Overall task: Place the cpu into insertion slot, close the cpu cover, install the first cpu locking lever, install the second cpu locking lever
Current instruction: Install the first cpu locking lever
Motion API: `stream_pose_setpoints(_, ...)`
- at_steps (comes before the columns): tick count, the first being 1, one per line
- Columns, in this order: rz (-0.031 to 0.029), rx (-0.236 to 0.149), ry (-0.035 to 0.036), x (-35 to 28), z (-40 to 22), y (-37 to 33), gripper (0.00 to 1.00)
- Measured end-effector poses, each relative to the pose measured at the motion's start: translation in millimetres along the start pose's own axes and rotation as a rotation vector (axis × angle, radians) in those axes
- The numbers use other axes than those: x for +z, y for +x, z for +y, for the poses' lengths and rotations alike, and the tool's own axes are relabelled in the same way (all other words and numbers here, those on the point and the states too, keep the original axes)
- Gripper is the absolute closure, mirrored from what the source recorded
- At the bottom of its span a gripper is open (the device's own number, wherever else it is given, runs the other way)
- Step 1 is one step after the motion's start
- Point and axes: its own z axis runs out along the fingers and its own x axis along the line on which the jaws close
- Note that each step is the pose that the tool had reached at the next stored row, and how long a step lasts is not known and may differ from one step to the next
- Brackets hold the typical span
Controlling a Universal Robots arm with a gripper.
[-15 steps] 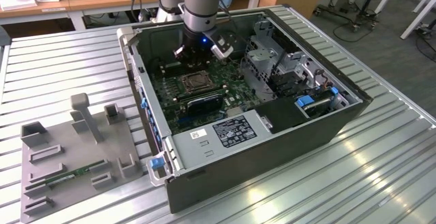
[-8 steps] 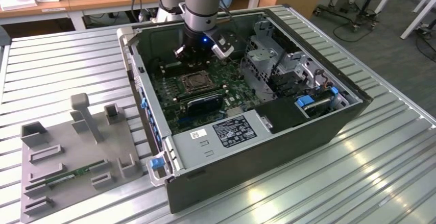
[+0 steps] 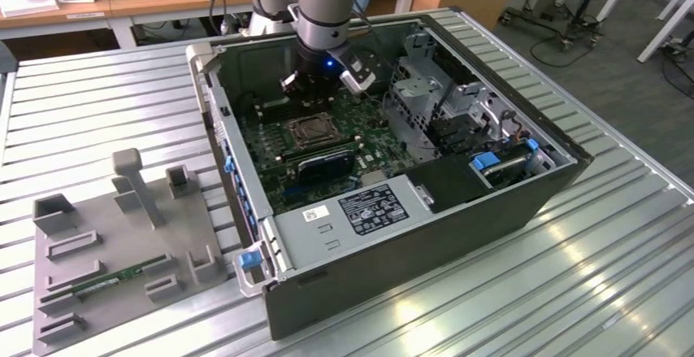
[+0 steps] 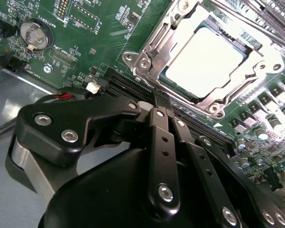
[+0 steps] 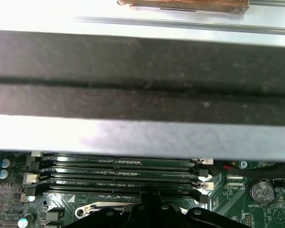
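- The cpu (image 4: 205, 61), a pale silvery square, sits in the slot (image 4: 237, 45).
- The cover (image 4: 154, 57) frames it.
- The claw (image 4: 162, 100), pressed together, hangs at the cover's edge.
- The board lies in the case (image 3: 434, 235).

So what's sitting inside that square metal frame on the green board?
Through the cpu cover window shows the cpu, its pale metal face up. The insertion slot beneath is covered by the chip; the gripper sits beside the frame.

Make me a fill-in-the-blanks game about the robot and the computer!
1. The cpu sits inside the insertion ____.
2. The cpu cover lies ____ over the cpu.
3. The gripper has its jaws ____.
4. The circuit board is coloured ____.

Missing words: slot; closed; shut; green
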Motion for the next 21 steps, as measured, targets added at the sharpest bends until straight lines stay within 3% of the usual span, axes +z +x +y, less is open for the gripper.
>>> stream_pose_setpoints(7,0.0002,0.000,0.0003,2.5,-0.9,-0.8,0.89)
stream_pose_setpoints(13,-0.0003,0.000,-0.0041,3.2,-1.0,-0.9,0.89)
stream_pose_setpoints(21,-0.0001,0.000,-0.0041,-4.6,0.5,-1.1,0.89)
